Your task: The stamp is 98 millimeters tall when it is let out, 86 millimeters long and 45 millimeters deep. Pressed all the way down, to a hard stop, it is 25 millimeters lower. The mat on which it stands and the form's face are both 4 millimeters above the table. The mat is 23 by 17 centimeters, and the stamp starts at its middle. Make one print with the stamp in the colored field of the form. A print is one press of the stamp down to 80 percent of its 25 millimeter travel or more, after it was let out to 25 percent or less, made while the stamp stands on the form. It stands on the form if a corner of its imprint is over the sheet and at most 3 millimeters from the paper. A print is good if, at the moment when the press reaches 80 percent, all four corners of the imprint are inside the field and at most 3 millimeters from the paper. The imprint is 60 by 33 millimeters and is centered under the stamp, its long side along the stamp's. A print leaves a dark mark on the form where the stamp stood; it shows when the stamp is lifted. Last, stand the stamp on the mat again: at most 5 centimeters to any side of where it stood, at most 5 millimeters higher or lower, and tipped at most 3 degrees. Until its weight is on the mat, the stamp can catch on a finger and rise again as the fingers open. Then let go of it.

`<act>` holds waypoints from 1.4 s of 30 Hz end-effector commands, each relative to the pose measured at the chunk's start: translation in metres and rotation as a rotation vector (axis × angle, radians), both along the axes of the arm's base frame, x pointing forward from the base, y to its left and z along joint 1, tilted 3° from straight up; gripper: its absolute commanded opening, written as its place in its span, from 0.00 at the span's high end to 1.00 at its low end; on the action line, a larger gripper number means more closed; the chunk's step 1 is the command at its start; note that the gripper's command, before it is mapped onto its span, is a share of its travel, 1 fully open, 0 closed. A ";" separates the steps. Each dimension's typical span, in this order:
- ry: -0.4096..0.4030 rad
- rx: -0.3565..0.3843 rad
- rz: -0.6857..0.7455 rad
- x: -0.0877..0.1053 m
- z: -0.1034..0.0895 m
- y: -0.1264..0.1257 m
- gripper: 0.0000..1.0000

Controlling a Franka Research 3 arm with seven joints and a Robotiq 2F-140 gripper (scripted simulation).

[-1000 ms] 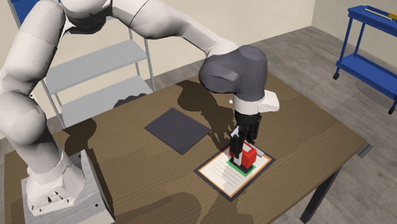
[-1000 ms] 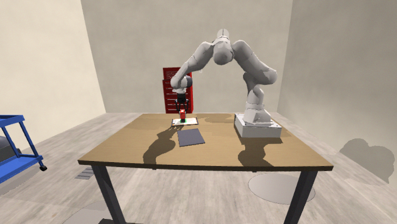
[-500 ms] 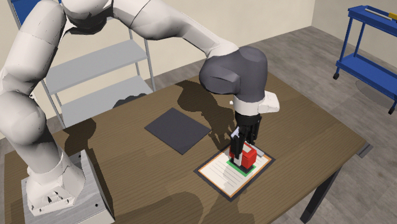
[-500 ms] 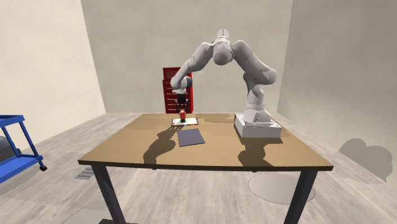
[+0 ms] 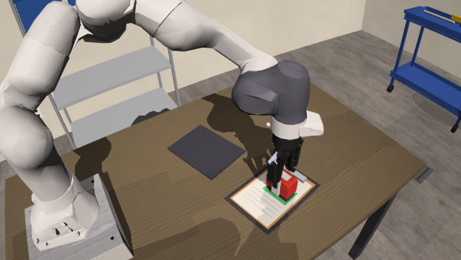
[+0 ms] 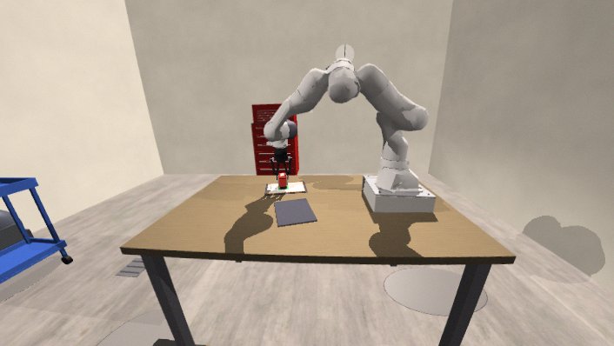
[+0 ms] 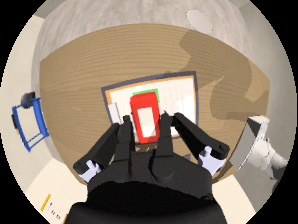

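Note:
The red stamp stands on the form, over its green field, of which only narrow edges show around the stamp's foot. My gripper is shut on the stamp from above, one finger on each long side. The stamp looks low, with its base down on the paper. The dark grey mat lies bare to the left of the form, towards the robot's base.
The form lies on a dark backing with an orange border near the table's right front edge. The robot base stands at the table's corner. A grey shelf, a blue cart and a red cabinet stand off the table.

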State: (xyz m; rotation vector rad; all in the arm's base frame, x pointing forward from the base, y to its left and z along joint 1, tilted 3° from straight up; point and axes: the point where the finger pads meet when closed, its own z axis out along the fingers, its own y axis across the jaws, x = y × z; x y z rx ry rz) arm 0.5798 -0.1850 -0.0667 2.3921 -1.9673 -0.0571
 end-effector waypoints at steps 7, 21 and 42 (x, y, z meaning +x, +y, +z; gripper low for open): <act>-0.002 -0.002 0.008 0.000 -0.003 -0.001 0.83; -0.002 -0.002 0.008 0.000 -0.007 -0.001 0.83; -0.002 -0.002 0.008 0.002 0.020 -0.001 0.83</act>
